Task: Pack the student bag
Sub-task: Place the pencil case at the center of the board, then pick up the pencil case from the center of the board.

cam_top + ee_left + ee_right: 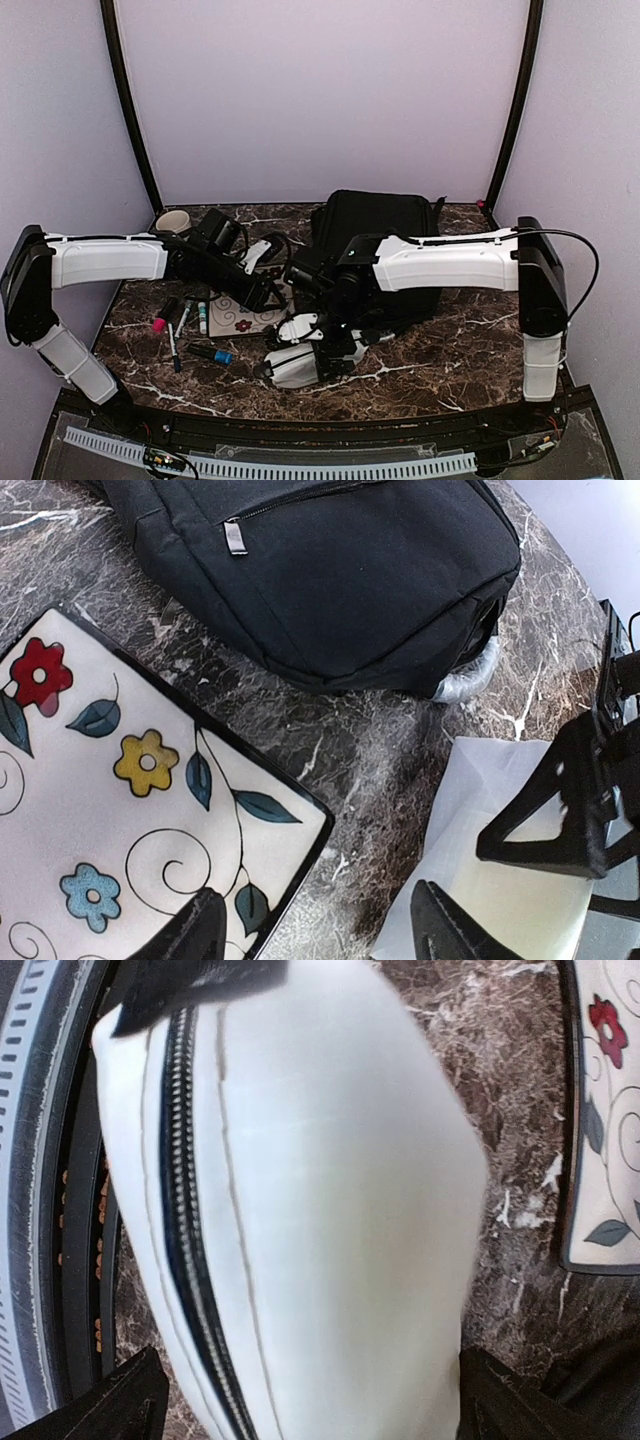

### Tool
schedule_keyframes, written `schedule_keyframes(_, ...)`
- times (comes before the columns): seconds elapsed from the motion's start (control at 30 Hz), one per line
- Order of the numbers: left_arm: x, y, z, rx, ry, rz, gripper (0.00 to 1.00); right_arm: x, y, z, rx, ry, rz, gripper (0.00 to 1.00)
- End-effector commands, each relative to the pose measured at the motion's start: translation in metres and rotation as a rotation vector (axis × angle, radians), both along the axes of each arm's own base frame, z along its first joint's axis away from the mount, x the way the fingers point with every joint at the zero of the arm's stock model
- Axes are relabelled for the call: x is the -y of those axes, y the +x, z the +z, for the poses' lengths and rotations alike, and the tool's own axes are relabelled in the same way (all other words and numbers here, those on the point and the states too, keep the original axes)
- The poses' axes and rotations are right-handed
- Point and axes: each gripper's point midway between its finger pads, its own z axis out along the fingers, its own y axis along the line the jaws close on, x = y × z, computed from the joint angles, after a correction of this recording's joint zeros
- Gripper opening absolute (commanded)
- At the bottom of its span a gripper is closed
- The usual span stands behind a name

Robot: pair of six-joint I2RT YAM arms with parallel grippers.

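The student bag [385, 232], a big black backpack, lies at the back middle of the table. The left wrist view shows its zipped lower end [330, 570] and a clear loop [468, 680]. A white pouch [295, 365] with a black zipper lies near the front edge. My right gripper [325, 345] hangs right over it, open wide, and the pouch [320, 1210] fills the gap between its fingers [110, 1405]. My left gripper [320, 935] is open over bare table, between a flowered square plate [120, 810] and the pouch [500, 880].
The flowered plate [243, 315] lies left of centre. Several markers [185, 318] lie left of it, one with a blue cap [212, 354] nearer the front. A pale cup [172, 220] stands at the back left. The table's front rail [30, 1160] runs close beside the pouch.
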Motion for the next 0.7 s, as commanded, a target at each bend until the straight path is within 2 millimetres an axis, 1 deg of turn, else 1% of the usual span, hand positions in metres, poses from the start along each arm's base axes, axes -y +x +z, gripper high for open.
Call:
schedule_keyframes(0.0, -0.005, 0.001, 0.011, 0.044, -0.014, 0.006, 0.65, -0.008, -0.006, -0.03, 0.081, -0.022, 0.05, 1.0)
schedule_keyframes(0.07, -0.005, 0.001, 0.011, 0.044, -0.015, 0.007, 0.65, -0.008, -0.006, -0.043, 0.115, -0.042, 0.049, 0.98)
schedule_keyframes(0.17, -0.005, 0.001, 0.01, 0.044, -0.013, 0.007, 0.66, -0.009, 0.0, -0.058, 0.155, -0.066, 0.023, 0.9)
schedule_keyframes(0.23, -0.005, 0.001, 0.011, 0.046, -0.014, 0.006, 0.65, -0.011, 0.004, -0.062, 0.172, -0.067, -0.002, 0.83)
schedule_keyframes(0.33, -0.006, 0.001, 0.011, 0.049, -0.012, 0.006, 0.65, -0.013, 0.009, -0.063, 0.198, -0.051, -0.022, 0.73)
schedule_keyframes(0.47, -0.005, 0.001, 0.01, 0.049, -0.013, 0.005, 0.65, -0.015, 0.015, -0.053, 0.219, -0.029, -0.044, 0.55)
schedule_keyframes(0.6, -0.006, 0.002, 0.013, 0.058, -0.01, 0.0, 0.65, -0.013, 0.011, -0.029, 0.175, 0.003, -0.052, 0.4)
schedule_keyframes(0.67, -0.006, 0.004, 0.017, 0.073, -0.005, -0.002, 0.65, -0.01, 0.006, -0.012, 0.129, 0.026, -0.053, 0.39)
